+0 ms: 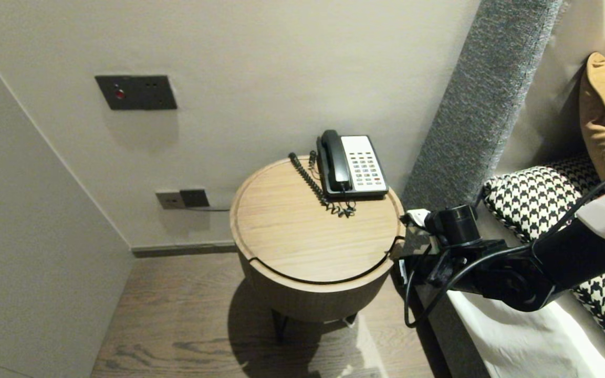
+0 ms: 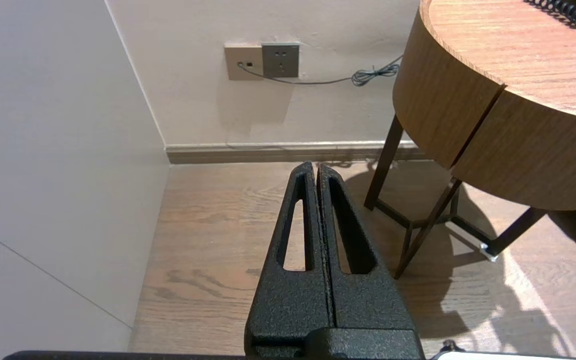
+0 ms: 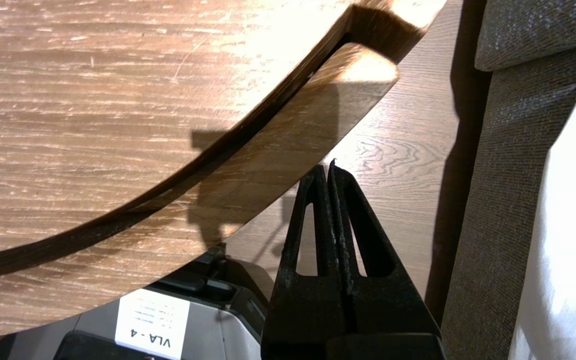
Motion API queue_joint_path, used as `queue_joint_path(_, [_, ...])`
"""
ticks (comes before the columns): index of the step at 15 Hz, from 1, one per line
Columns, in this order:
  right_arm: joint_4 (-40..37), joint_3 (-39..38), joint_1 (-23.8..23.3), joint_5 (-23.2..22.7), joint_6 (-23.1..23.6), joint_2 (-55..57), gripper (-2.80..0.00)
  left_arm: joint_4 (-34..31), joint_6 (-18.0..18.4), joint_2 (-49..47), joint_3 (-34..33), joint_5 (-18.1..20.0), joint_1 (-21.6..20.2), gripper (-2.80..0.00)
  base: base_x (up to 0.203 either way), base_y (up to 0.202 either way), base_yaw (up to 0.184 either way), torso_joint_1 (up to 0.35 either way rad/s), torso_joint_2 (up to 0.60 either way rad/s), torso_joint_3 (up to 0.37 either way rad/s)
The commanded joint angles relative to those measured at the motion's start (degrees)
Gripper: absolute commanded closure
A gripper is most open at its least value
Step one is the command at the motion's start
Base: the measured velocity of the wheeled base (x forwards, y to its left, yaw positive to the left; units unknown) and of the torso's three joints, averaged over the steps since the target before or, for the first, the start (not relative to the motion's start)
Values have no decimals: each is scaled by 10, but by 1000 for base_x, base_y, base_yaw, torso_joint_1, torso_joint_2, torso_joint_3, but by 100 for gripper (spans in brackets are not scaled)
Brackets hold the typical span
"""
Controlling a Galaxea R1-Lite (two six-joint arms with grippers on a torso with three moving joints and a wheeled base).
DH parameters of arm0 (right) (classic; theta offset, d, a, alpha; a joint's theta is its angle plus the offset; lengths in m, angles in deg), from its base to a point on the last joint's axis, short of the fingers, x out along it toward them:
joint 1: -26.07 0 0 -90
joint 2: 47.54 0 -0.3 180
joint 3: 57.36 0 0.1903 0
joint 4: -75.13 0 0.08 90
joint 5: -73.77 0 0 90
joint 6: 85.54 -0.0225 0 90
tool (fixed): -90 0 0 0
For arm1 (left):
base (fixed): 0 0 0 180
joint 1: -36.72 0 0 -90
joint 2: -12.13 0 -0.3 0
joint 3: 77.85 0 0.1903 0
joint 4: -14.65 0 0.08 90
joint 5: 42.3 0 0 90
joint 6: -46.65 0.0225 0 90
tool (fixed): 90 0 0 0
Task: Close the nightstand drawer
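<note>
Pressed together, the right pincer (image 3: 329,169) is held between the round wooden worktop (image 3: 93,125) and the grey fabric bed frame (image 3: 513,175); the left pincer (image 2: 316,167), likewise pressed together, is parked.

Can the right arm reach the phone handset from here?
Probably yes: the right gripper hangs by the round table's edge, fingers shut, with open tabletop between it and the handset.

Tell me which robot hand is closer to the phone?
Right. The right gripper hovers beside the table, short of the phone; the left gripper hangs low over the floor, much farther away.
</note>
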Motion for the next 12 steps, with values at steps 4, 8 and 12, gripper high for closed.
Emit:
queue_joint_path(4, [4,1,-4,5,-1,-6,0,1,0,0,0,-1,0,0,0,0,0,0,0,0])
queue_joint_path(8, [4,4,-2,6,-2,-11,0,1,0,0,0,-1,0,0,0,0,0,0,0,0])
queue_joint_path(12, [4,-17,-2,6,-2,-34,0,1,0,0,0,-1,0,0,0,0,0,0,0,0])
